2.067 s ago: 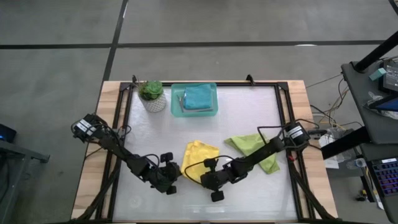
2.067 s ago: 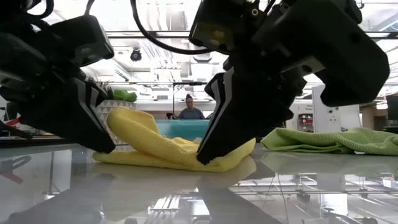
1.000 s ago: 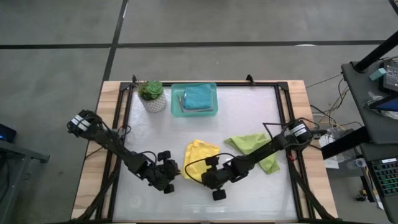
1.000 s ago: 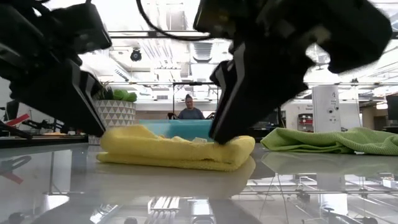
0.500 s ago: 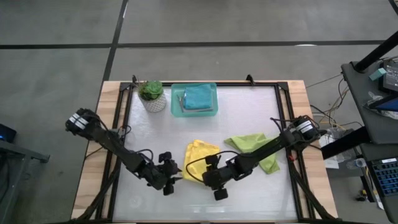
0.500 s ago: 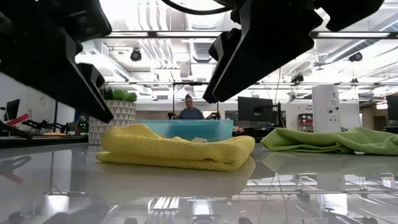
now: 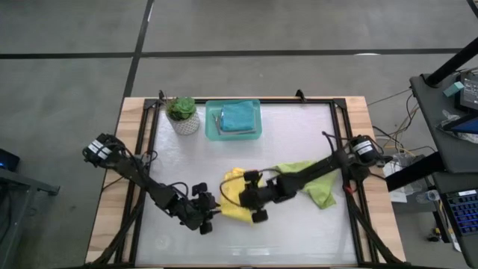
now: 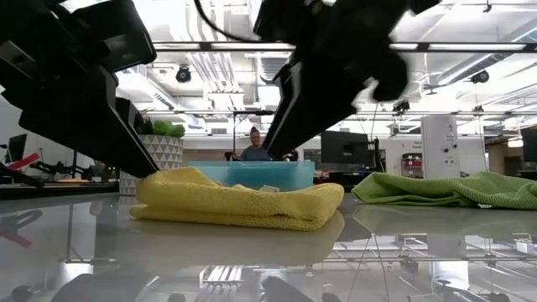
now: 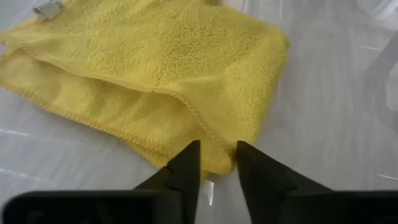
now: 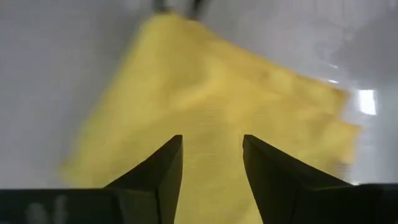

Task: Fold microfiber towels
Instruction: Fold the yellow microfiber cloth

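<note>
Bright, even overhead light. In the low view, ceiling lights (image 8: 252,63) glare behind the arms, which show as dark, blurred silhouettes, and the glossy bench (image 8: 403,252) mirrors the yellow towel (image 8: 243,201). The right wrist view is motion-blurred; the left wrist view is sharp, its near edge out of focus.

The high view looks straight down on the whole table (image 7: 340,224). The low view looks level across it. Both wrist views look closely at the yellow towel (image 9: 168,68), shared by all views.
</note>
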Available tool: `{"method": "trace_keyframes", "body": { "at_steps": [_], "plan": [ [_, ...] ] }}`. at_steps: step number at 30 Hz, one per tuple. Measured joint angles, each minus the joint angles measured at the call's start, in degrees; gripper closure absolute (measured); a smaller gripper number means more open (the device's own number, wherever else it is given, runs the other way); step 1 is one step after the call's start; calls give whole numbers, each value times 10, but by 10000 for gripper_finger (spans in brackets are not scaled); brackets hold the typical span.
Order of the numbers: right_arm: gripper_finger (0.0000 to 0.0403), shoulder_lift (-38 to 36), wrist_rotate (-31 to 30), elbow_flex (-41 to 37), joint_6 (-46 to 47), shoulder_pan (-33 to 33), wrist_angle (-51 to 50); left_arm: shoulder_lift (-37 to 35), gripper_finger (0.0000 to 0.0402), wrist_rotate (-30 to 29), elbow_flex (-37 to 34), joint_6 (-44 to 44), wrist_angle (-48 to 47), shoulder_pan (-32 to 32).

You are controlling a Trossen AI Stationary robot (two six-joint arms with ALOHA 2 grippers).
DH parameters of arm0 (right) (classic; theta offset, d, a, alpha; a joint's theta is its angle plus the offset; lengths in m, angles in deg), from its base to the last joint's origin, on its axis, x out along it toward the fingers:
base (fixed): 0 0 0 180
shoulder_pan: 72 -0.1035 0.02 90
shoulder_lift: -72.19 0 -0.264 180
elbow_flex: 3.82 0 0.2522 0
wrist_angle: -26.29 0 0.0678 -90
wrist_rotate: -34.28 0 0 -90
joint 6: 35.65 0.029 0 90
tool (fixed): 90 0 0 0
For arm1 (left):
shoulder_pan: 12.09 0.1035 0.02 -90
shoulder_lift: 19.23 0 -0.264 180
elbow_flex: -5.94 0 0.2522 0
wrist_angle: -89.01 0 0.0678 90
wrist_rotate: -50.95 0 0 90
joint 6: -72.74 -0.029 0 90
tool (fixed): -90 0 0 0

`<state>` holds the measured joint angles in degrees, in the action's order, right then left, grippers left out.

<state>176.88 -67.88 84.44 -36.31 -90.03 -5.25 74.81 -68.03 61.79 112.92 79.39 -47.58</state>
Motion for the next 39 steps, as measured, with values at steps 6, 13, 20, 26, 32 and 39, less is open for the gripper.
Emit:
{"method": "trace_keyframes", "body": {
  "at_steps": [6, 13, 20, 26, 32, 39],
  "plan": [
    [257, 0, 17, 0, -42, 86, 22, 0, 394, 0, -3, 0, -1, 0],
    [262, 10, 168, 0, -76, 179, 69, 0, 397, 0, -2, 0, 4, 0],
    [262, 34, 212, -1, -84, 221, 83, 0, 354, 2, -2, 5, 30, 1],
    [262, 59, 217, -1, -94, 227, 94, 0, 277, 13, -3, 40, 30, 1],
    [262, 79, 257, -1, -90, 227, 111, 0, 243, 49, -3, 51, 32, 1],
    [286, 73, 257, -1, -93, 227, 113, 7, 276, 48, -5, 61, 34, 2]
  ]
}}
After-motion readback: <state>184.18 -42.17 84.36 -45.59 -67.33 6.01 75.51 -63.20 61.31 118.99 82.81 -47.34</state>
